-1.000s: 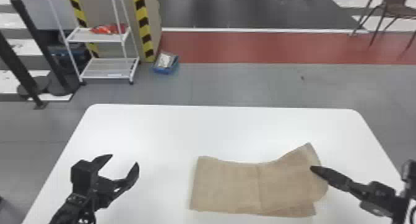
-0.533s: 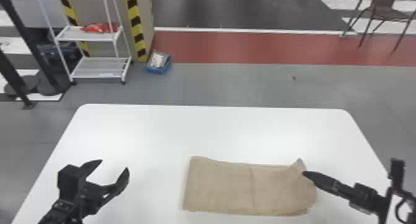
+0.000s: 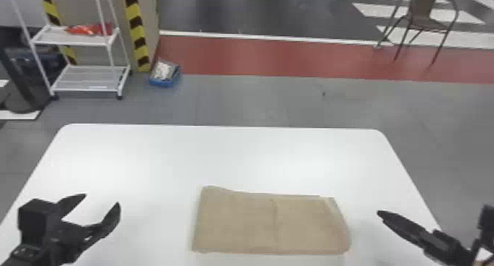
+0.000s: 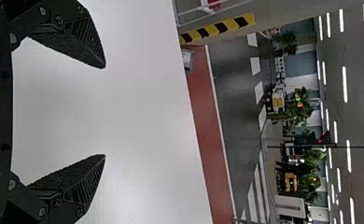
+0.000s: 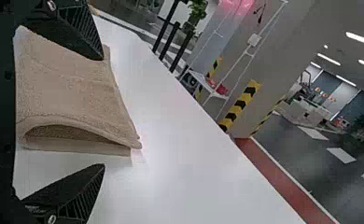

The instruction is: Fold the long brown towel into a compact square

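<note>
The brown towel lies folded into a flat rectangle on the white table, with a crease running across its middle. Its right end curls over, and the right wrist view shows the towel with an open loop at the folded end. My right gripper is just off the towel's right end, apart from it; in its wrist view the gripper has its fingers spread, holding nothing. Away to the towel's left, my left gripper is parked over the table, and the left wrist view shows that gripper open and empty.
Bare table surface surrounds the towel behind and to the left. Beyond the table stand a white shelf rack, a blue box on the floor and a chair.
My right gripper has drawn away to the right, off the towel. The towel's raised right end has dropped and now lies flatter. The head view has shifted slightly.
</note>
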`<state>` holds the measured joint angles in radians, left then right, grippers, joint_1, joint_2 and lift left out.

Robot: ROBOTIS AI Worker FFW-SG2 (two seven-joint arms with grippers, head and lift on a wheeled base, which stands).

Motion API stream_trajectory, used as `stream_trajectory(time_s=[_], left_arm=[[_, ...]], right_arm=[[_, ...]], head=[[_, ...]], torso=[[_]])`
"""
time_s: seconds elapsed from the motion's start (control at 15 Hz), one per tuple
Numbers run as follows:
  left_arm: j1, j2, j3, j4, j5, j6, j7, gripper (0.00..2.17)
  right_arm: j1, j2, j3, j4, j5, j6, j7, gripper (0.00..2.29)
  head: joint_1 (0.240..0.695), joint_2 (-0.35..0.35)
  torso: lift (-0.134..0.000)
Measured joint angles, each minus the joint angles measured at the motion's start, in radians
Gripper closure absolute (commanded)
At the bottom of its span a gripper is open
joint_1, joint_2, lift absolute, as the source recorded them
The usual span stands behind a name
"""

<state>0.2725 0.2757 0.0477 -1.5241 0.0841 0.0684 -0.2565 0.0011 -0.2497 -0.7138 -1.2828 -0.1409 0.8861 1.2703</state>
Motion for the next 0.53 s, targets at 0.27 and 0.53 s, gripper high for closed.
stream_trajectory(time_s=[0.27, 0.53], left_arm=[[0.021, -0.006, -0.003, -0.072, 0.047, 0.066, -0.04, 0.23], [0.065, -0.001, -0.007, -0.179, 0.157, 0.238, -0.063, 0.14]], right_arm=[[0.019, 0.013, -0.001, -0.02, -0.014, -0.012, -0.002, 0.06], [0.044, 0.061, -0.025, -0.019, -0.008, -0.193, -0.027, 0.06]], head=[[0.695, -0.158], [0.695, -0.204]], torso=[[0.0], [0.0]])
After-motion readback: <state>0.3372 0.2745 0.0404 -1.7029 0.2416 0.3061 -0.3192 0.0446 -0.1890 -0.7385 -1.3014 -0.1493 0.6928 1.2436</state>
